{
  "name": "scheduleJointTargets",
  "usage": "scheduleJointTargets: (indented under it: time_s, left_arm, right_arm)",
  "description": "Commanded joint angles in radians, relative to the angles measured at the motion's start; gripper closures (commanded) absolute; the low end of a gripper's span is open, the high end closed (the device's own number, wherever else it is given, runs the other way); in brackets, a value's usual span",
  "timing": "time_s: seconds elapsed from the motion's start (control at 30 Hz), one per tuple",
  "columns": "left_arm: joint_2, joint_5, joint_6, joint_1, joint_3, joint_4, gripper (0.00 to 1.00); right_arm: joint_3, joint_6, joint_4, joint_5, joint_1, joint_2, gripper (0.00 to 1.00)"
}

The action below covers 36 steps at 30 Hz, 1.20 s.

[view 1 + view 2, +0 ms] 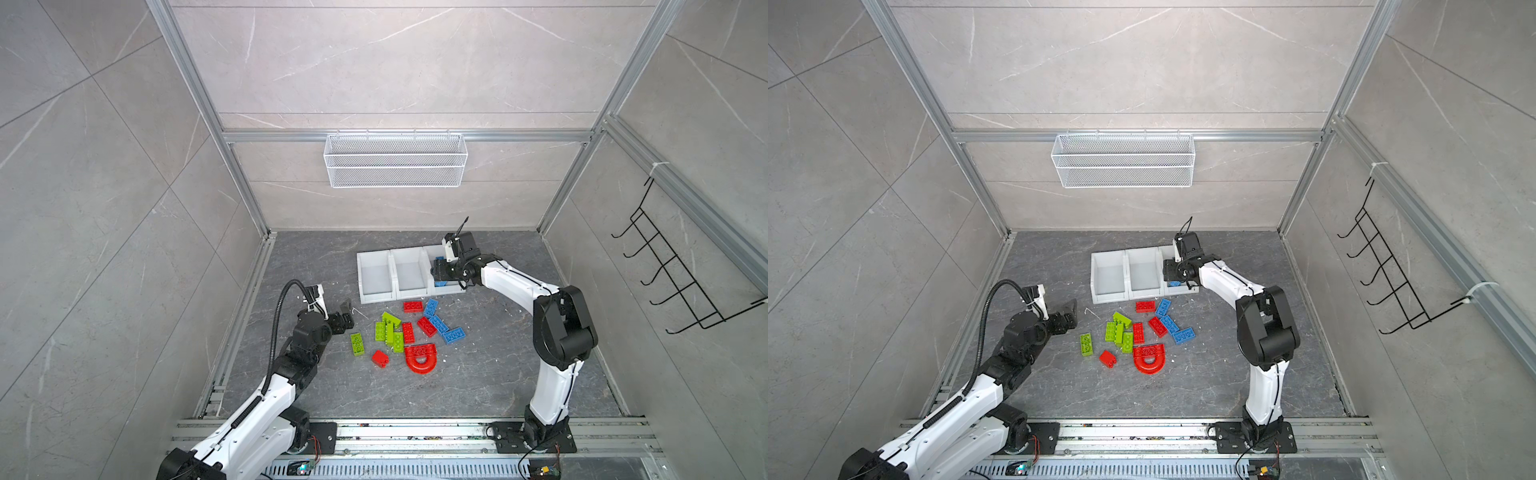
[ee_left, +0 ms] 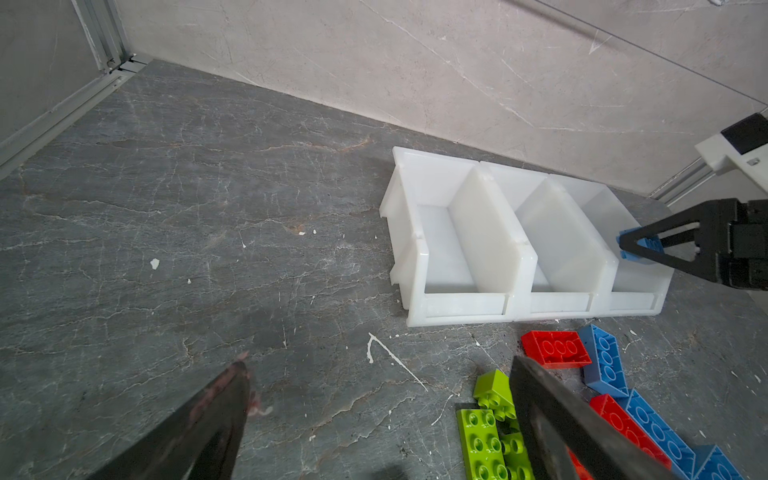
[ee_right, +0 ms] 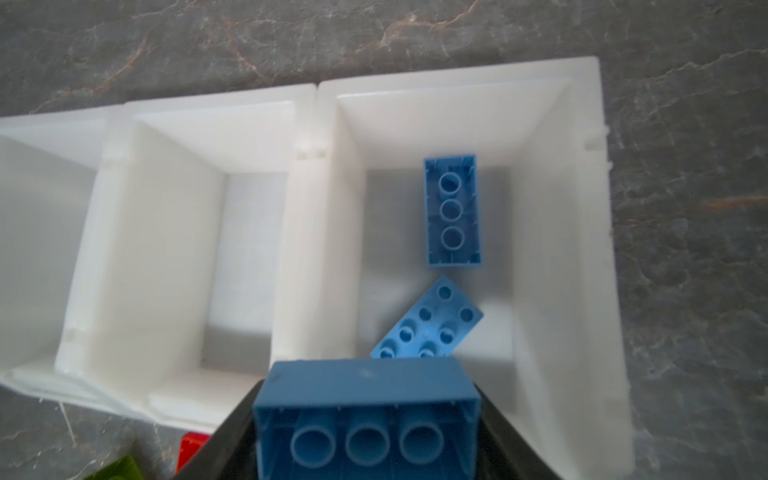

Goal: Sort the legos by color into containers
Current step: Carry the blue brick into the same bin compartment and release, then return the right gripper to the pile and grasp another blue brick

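Three joined white containers stand at the back of the dark floor. My right gripper hovers over the rightmost one, shut on a blue lego held underside up. Two blue legos lie inside that bin; the other two bins show nothing inside. My left gripper is open over bare floor, left of the pile. On the floor lie green legos, red ones, a red arch and blue ones.
A white wire mesh basket hangs on the back wall, and a black wire rack on the right wall. Aluminium rails frame the floor. Small white scraps dot the floor near my left gripper.
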Motion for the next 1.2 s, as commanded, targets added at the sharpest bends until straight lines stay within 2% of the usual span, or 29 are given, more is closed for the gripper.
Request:
scheduleJointTargets:
  time_s: [0.0,0.17,0.3,0.5,0.77,0.83,1.0,1.17]
  left_arm:
    - [-0.02,-0.014,0.002,0.002,0.02,0.017,0.01]
    - [-0.027,-0.028,0.008,0.002,0.014,0.019,0.01]
    - [-0.014,-0.041,0.009,0.001,0.014,0.022,0.01]
    - [-0.009,-0.018,0.006,0.002,0.018,0.023,0.01]
    - [-0.026,-0.023,0.005,0.002,0.017,0.016,0.01]
    - [-0.024,-0.02,0.006,0.002,0.017,0.016,0.01]
    - [-0.023,-0.013,0.005,0.002,0.02,0.014,0.01]
    - [0.0,-0.007,0.001,0.002,0.019,0.028,0.01]
  right_arm:
    - [0.037,0.016,0.038,-0.067,-0.021,0.038,0.5]
    - [0.111,0.001,-0.005,-0.078,-0.03,0.083,0.44]
    - [0.137,-0.009,-0.026,-0.063,-0.031,0.078,0.26]
    - [0.147,-0.011,-0.061,-0.052,-0.032,0.043,0.21]
    - [0.079,-0.015,-0.06,-0.065,-0.029,-0.034,0.21]
    - [0.051,-0.041,-0.105,-0.064,-0.029,-0.088,0.25]
    - [-0.164,-0.066,-0.161,-0.057,0.035,-0.286,0.33]
    - [-0.28,-0.083,-0.224,-0.031,0.121,-0.36,0.4]
